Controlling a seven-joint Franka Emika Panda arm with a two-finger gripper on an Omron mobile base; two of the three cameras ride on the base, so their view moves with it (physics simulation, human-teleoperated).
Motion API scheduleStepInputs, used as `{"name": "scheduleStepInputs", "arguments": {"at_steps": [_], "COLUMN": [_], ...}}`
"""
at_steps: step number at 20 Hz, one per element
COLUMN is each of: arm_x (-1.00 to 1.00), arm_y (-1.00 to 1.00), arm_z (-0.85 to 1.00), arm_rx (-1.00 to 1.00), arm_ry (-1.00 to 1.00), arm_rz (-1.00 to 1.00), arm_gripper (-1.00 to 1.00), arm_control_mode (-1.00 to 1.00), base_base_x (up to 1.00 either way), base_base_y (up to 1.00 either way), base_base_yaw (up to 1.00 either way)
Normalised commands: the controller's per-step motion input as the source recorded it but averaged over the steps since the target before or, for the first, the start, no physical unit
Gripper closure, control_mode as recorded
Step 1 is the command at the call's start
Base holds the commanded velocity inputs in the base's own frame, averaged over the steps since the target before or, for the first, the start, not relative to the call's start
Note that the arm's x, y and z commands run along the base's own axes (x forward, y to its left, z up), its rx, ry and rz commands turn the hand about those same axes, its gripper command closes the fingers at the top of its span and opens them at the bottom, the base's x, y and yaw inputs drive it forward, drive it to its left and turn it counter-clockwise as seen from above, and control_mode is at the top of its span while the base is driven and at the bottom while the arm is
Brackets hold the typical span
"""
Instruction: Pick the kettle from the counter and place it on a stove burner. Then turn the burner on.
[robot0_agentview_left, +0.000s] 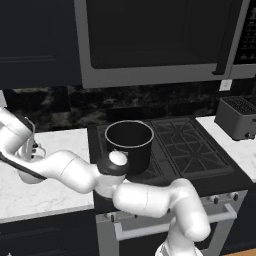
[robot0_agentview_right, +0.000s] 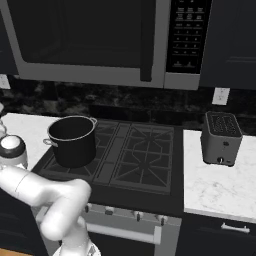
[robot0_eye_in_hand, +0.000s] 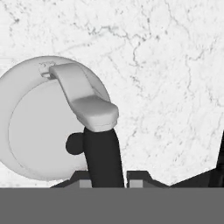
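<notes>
The hand view looks straight down on the silver-grey kettle (robot0_eye_in_hand: 39, 127), which rests on the white marble counter (robot0_eye_in_hand: 175, 87). Its arched black handle (robot0_eye_in_hand: 103, 148) runs between the two fingertips of my gripper (robot0_eye_in_hand: 109, 179), which is shut on it. In the left base view the arm reaches far left, with the gripper (robot0_agentview_left: 31, 150) over the kettle (robot0_agentview_left: 31, 178) on the counter (robot0_agentview_left: 55, 192); the arm hides most of the kettle. The stove burner (robot0_agentview_left: 187, 145), the cooktop's right-hand grate, is bare and also appears as the stove burner (robot0_agentview_right: 145, 150).
A large black pot (robot0_agentview_left: 129, 142) stands on the cooktop's left-hand grate, between the kettle and the right burner. A grey toaster (robot0_agentview_right: 221, 139) sits on the narrow white strip to the right. A microwave hangs above. Knobs (robot0_agentview_right: 135, 216) line the stove's front.
</notes>
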Motion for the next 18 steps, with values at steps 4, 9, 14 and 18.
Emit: {"name": "scheduleStepInputs", "arguments": {"at_steps": [4, 9, 14, 18], "arm_x": [-1.00, -1.00, -1.00, -1.00], "arm_y": [-0.11, -0.49, -0.89, -1.00], "arm_z": [0.25, 0.57, 0.77, 0.75], "arm_rx": [-0.04, -0.01, 0.00, 0.00], "arm_ry": [-0.53, -0.77, -0.75, -0.54], "arm_rz": [0.00, 0.00, -0.03, -0.10], "arm_gripper": [1.00, 1.00, 1.00, 1.00], "arm_control_mode": [-1.00, -1.00, -1.00, -1.00], "base_base_x": [0.00, 0.00, 0.00, 0.00], "base_base_y": [0.00, 0.00, 0.00, 0.00], "base_base_yaw": [0.00, 0.00, 0.00, 0.00]}}
